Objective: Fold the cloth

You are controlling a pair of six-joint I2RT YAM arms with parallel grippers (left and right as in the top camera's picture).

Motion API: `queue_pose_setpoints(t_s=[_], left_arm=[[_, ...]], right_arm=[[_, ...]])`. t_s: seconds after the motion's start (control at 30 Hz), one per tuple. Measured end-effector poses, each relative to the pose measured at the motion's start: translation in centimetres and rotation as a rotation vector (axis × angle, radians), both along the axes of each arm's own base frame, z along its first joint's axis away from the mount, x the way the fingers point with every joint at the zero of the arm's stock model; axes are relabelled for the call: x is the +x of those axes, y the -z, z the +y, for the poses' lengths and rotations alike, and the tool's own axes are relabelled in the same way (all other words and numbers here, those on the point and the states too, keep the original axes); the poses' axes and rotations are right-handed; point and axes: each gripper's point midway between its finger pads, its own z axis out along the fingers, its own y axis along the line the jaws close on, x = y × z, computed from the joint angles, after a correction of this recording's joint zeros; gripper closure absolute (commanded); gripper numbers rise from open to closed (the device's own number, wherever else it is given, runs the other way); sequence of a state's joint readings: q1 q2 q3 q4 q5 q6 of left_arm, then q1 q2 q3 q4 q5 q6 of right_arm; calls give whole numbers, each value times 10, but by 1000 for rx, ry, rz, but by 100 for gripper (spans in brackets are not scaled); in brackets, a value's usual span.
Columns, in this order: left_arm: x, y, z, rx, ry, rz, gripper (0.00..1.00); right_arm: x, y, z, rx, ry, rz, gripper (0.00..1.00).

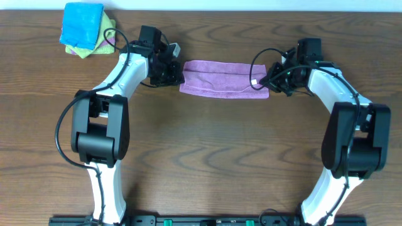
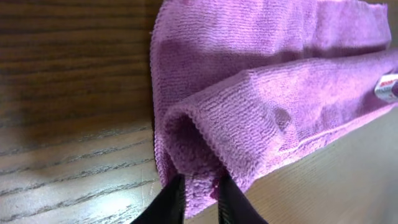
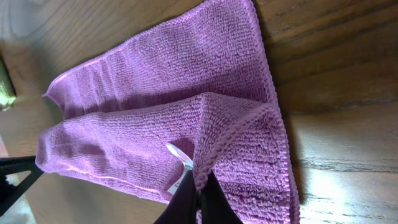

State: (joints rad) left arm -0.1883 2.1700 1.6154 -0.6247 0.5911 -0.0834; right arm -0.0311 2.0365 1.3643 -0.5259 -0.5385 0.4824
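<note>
The purple cloth (image 1: 223,78) lies folded over into a long strip at the back middle of the table. My left gripper (image 1: 171,74) is opening at the cloth's left end; in the left wrist view the fingers (image 2: 200,198) are around a bunched fold of the cloth (image 2: 261,99). My right gripper (image 1: 267,80) is shut on the right end; in the right wrist view the fingers (image 3: 198,198) clamp the cloth's hem (image 3: 161,112) beside the white tag (image 3: 177,165). The upper layer is lifted slightly at both ends.
A bright blue cloth (image 1: 81,22) lies on a yellow-green cloth (image 1: 108,31) at the back left corner. Wooden table (image 1: 207,157) stretches in front of the purple cloth. Cables loop off both wrists.
</note>
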Motion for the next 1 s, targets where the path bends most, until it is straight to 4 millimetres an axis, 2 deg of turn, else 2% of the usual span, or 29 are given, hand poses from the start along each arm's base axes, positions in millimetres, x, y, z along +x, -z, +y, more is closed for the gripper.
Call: queue_pose_setpoints(t_s=[0.13,0.3,0.53,0.87,1.0], left_arm=[[-2,-2,-2,-24,6,12,67],[-4,-4,-5,-51,11,18,71],[-5,-8,-9,-85,14,29,71],[1,-9,16,-105,-48,50,69],[1,-10,16,-114,-54,56,67]], right_arm=[[-1,0,0,2,0,3,98],[-1,0,1,4,-1,5,98],[-1,0,1,4,-1,5,98],[-2,0,1,4,-1,7,98],[-2,0,1,4,-1,7,99]])
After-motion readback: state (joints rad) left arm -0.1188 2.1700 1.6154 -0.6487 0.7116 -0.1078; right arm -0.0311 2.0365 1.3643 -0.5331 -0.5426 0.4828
